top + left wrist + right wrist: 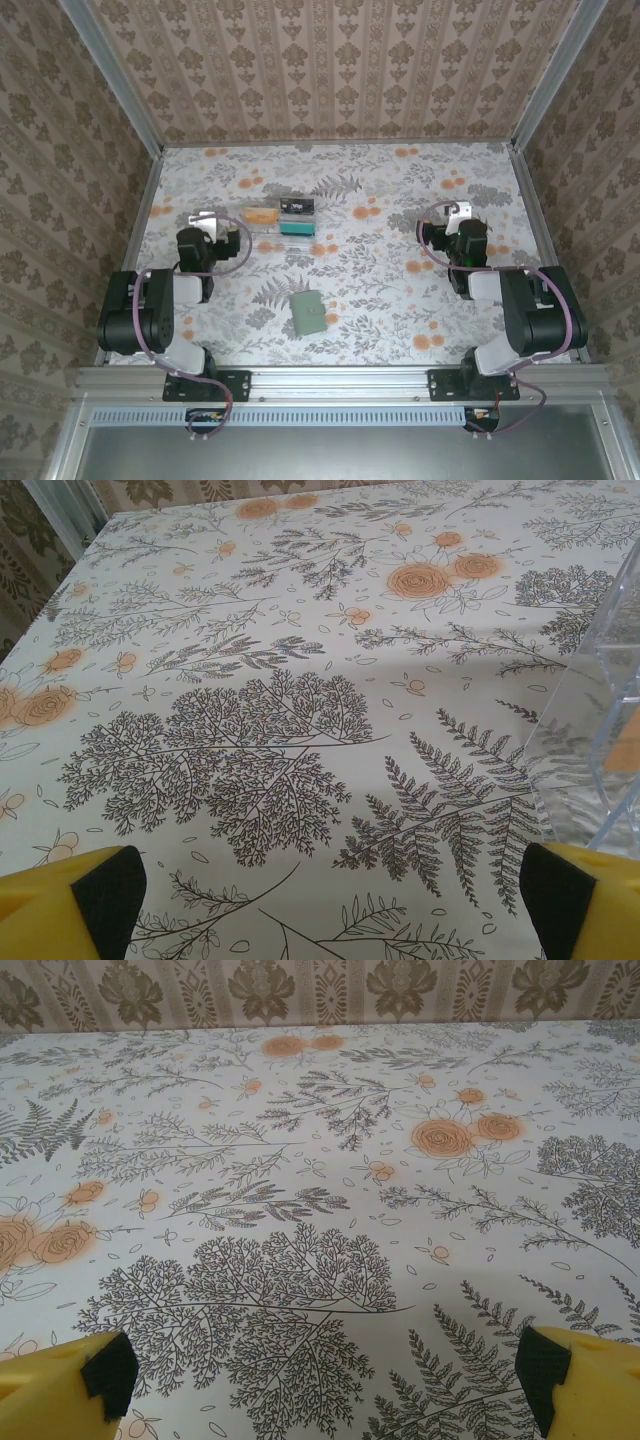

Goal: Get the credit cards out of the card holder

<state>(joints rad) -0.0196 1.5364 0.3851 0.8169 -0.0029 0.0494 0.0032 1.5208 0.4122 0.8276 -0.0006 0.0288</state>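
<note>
Jaws apart, empty: left end effector & right end effector are hovering. Closed card holder is lying on bench btwn arms. Best approach, prob.: pinning one flap, lifting other edge-on.

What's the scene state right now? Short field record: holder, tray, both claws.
card holder: closed, lying flat between the two arms, towards the near edge
clear tray: farther back, left of centre; holds a yellow-orange item and a dark-and-teal item
left claw: open, holding nothing, just left of the tray
right claw: open, holding nothing, over the floral tablecloth
contact: neither claw touches the card holder
</note>
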